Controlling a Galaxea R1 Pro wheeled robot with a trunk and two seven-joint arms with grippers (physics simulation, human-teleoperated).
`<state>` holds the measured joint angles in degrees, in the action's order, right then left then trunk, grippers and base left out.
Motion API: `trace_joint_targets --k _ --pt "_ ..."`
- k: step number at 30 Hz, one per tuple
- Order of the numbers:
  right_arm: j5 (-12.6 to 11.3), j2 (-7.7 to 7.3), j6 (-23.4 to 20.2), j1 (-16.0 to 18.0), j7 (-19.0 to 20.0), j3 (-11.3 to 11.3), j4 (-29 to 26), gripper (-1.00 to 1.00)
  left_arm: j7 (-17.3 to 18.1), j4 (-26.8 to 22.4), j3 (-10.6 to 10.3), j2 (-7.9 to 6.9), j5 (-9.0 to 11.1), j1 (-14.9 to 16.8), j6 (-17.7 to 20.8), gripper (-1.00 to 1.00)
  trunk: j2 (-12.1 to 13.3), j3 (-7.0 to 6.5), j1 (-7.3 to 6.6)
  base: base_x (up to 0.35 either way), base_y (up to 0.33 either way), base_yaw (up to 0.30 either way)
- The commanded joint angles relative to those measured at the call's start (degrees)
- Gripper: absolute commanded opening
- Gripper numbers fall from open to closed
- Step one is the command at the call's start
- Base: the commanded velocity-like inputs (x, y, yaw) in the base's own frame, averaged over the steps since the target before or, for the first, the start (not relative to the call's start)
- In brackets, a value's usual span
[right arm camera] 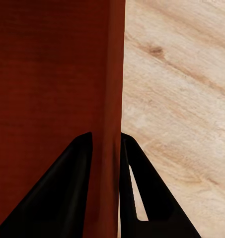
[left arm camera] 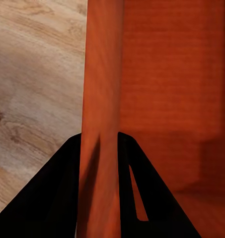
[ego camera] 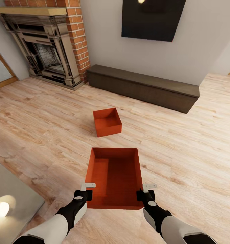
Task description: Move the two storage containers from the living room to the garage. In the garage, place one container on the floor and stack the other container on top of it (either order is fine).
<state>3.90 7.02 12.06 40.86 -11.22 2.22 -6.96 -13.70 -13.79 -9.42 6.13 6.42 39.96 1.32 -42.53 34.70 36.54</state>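
Note:
An orange-red storage container (ego camera: 115, 176) hangs just in front of me over the wood planks, held by both arms. My left gripper (ego camera: 85, 195) is shut on its left wall (left arm camera: 100, 99), one black finger (left arm camera: 52, 198) on each side. On the opposite wall (right arm camera: 112, 99) my right gripper (ego camera: 144, 195) is shut the same way. The second container (ego camera: 107, 122), a like bin, sits farther off on the living room floor, between me and the bench.
A long dark low bench (ego camera: 145, 86) runs along the far wall under a black TV (ego camera: 152, 18). The red brick fireplace (ego camera: 50, 44) stands at the far left. A pale glossy surface (ego camera: 10, 196) lies at my near left. Light wood planks (ego camera: 189, 142) spread around.

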Motion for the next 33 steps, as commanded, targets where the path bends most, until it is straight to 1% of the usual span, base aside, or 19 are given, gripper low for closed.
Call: trace_joint_targets --k 1,7,23,29,33 --pt "-0.4 0.27 0.1 0.0 -0.5 -1.2 0.3 -1.0 -0.7 -0.9 0.9 0.11 -0.6 0.0 0.2 -1.0 0.0 0.05 0.01 0.0 0.0 0.0" --pt "-0.5 0.27 0.1 0.0 -0.7 -1.2 0.3 -1.0 -0.7 -0.9 0.9 0.11 -0.6 0.0 0.2 -1.0 0.0 -0.2 0.01 0.0 0.0 -0.048" --pt "-0.5 0.27 0.1 0.0 -0.7 -1.2 0.4 -1.0 -0.8 -1.0 0.9 0.11 -0.7 0.0 0.2 -1.0 0.0 -1.43 0.01 0.0 0.0 -0.094" --pt "-0.5 0.27 0.1 0.0 -0.7 -1.2 0.3 -1.0 -2.0 -1.0 0.9 0.11 -0.7 0.0 0.2 -1.0 0.0 -1.9 0.01 0.0 0.0 -0.096" --pt "-0.5 0.27 0.1 0.0 -0.7 -1.2 0.3 -1.0 -2.1 -1.0 0.9 0.11 -0.7 0.0 0.1 -1.0 0.0 -2.22 0.01 0.0 0.0 -0.096"
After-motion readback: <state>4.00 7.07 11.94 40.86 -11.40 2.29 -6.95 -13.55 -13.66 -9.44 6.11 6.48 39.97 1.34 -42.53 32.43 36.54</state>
